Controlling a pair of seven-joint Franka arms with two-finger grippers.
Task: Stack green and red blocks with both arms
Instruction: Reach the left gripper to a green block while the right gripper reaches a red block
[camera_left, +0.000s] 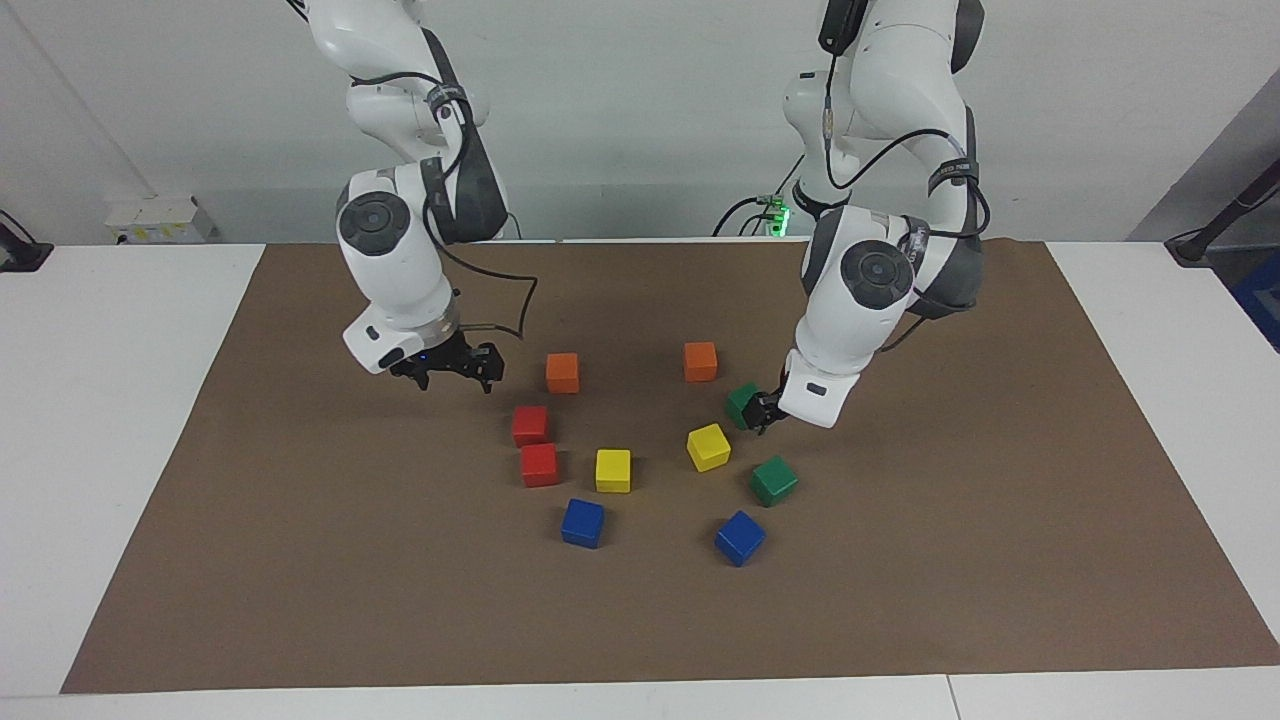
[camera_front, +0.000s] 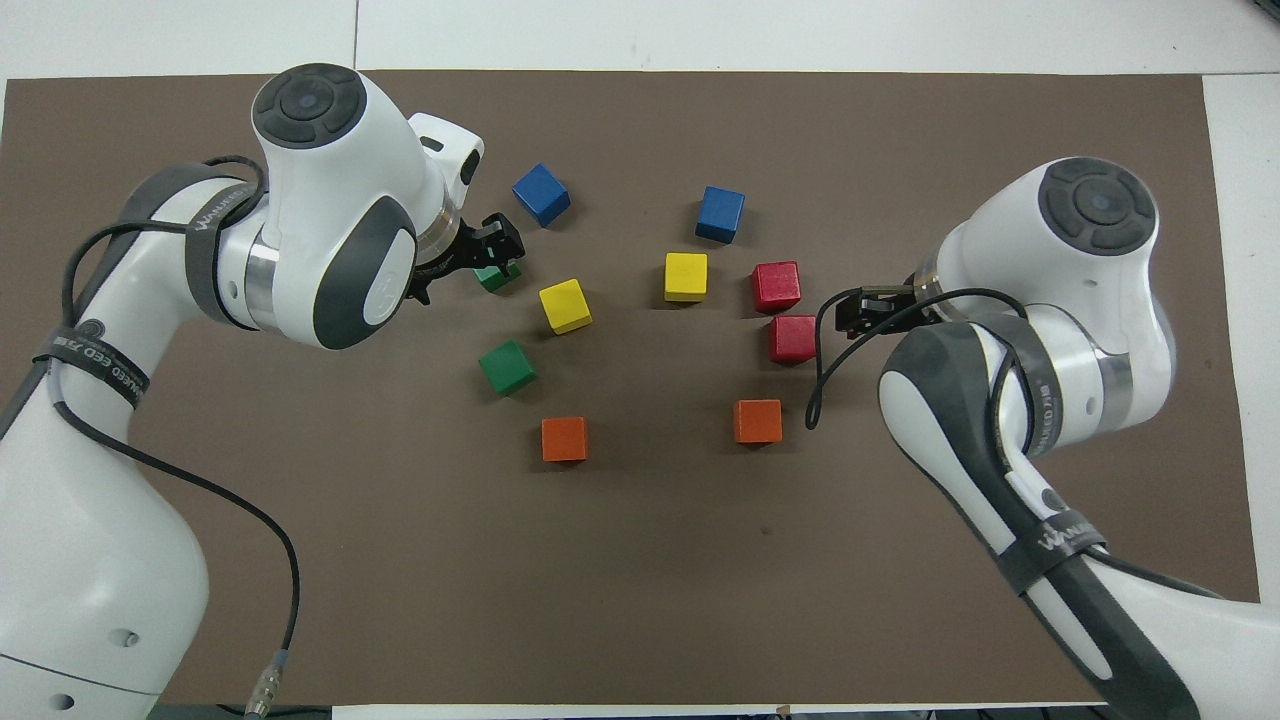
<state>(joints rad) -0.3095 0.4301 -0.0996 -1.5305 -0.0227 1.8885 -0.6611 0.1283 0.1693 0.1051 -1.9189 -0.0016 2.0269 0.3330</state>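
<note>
Brown paper mat (camera_left: 300, 560) covers the table. Over it, beside the bright red glossy cubes, hangs the right gripper (camera_left: 450, 370), spread wide and empty. The nearer bright red glossy cube (camera_left: 530, 425) sits just beside the farther bright red glossy cube (camera_left: 539, 465). The left gripper (camera_left: 762, 411) (jaws released, nothing held) hovers by the nearer dark green glossy cube (camera_left: 741, 400). The farther dark green glossy cube (camera_left: 773, 481) lies apart.

Both arms (camera_front: 330, 230) are glossy white with rounded segments, dark grey joint caps and grey panels; black bands carry white lettering, loose black cables loop alongside, a small black claw (camera_left: 447, 366) ends each, and green lights glow at the bases
</note>
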